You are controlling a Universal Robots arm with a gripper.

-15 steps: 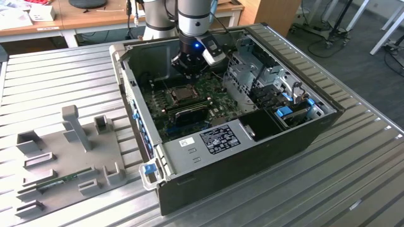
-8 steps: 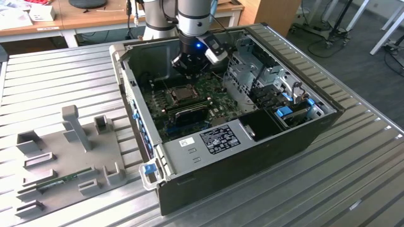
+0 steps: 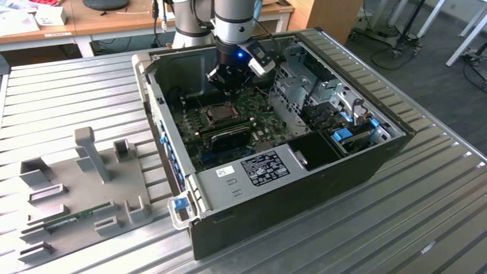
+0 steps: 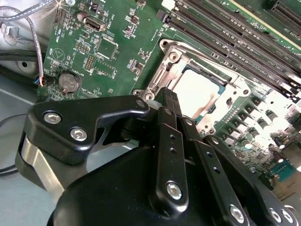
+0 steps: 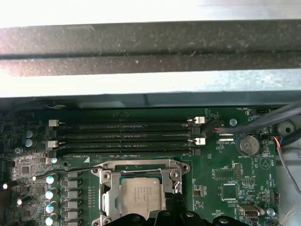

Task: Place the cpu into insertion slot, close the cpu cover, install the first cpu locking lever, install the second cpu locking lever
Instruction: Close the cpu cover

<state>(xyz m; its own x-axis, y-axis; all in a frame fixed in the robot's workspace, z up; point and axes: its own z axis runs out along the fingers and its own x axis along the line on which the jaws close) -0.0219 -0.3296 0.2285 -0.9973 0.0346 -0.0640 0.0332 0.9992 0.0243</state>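
The cpu [image 5: 141,195] [image 4: 200,92] lies flat in the insertion slot [image 3: 220,113] on the green motherboard inside the open computer case. The silvery cpu cover [image 5: 110,186] [image 4: 174,66] lies down flat over it, framing the chip's metal top. My gripper [image 4: 169,94] [image 5: 178,202] [image 3: 227,84] hangs just above one edge of the socket. Its two black fingers are pressed together and shut, with nothing seen between them. The fingertips hide part of the socket's rim on that side.
Long black memory slots [image 5: 122,136] [image 4: 225,37] run beside the socket. A coin battery [image 4: 69,82] and cables [image 4: 33,33] sit near the case wall. A drive cage [image 3: 304,97] fills the case's side on the exterior view's right. A grey fixture [image 3: 84,188] holds a green memory stick [image 3: 76,218].
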